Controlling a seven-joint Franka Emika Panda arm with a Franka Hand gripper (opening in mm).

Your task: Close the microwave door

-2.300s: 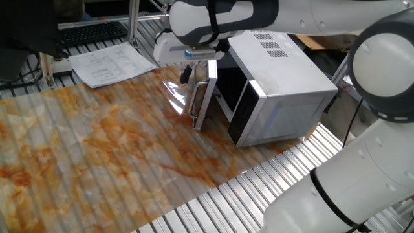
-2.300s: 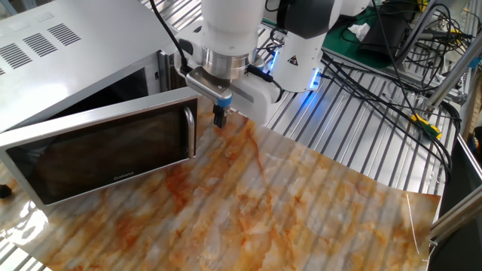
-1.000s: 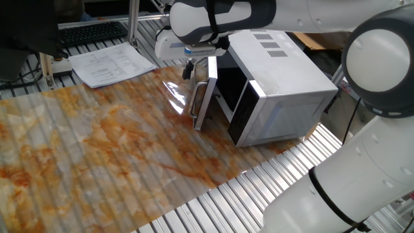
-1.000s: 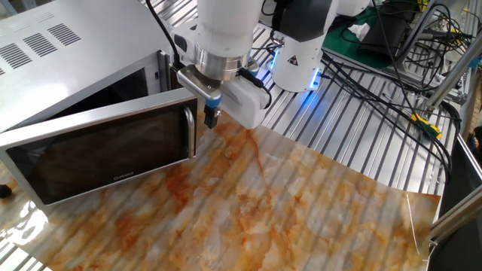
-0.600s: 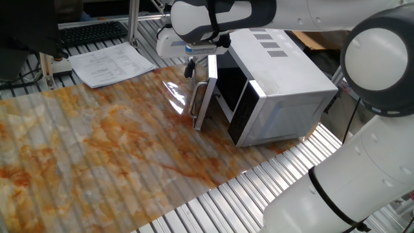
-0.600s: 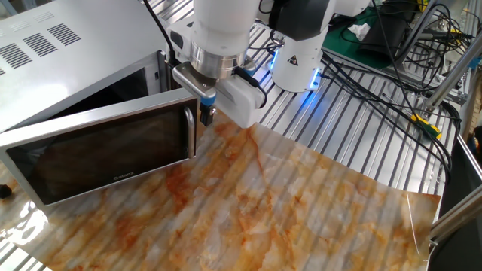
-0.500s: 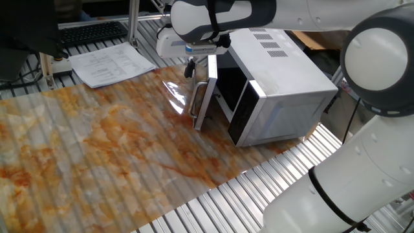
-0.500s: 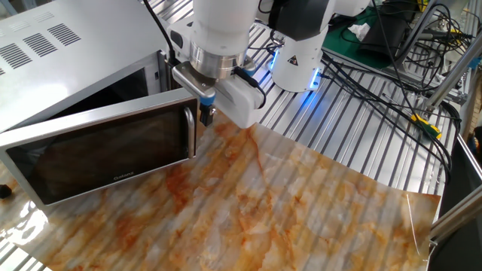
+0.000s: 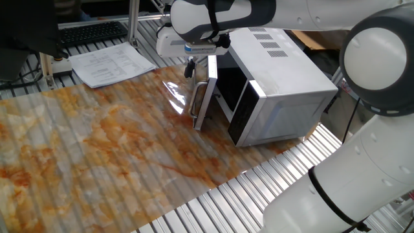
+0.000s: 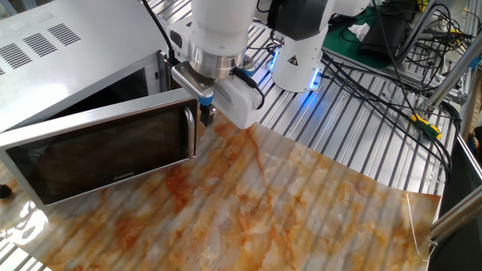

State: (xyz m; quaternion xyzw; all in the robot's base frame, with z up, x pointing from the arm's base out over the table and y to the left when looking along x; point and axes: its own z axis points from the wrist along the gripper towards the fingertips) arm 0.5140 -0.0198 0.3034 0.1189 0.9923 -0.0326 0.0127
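The silver-grey microwave (image 9: pixel 284 77) stands on the table with its dark interior showing; it also shows in the other fixed view (image 10: pixel 68 38) at the upper left. The microwave door (image 10: pixel 105 150) of dark glass stands swung wide open; it also shows edge-on (image 9: pixel 204 94). Its silver bar handle (image 10: pixel 193 129) runs along the free edge. My gripper (image 10: pixel 205 116) points down with its fingers close together, right beside the handle at the door's outer face. It holds nothing. It also shows in one fixed view (image 9: pixel 190 67) by the door's top corner.
A marbled orange sheet (image 9: pixel 97 142) covers the table. Papers (image 9: pixel 110 63) and a keyboard (image 9: pixel 90 31) lie at the back. Light glares off the sheet near the door. The robot base (image 10: pixel 301 53) and cables (image 10: pixel 392 68) stand beyond the sheet.
My gripper has moved sideways towards the door's handle edge and stands right beside it. The door's angle looks unchanged.
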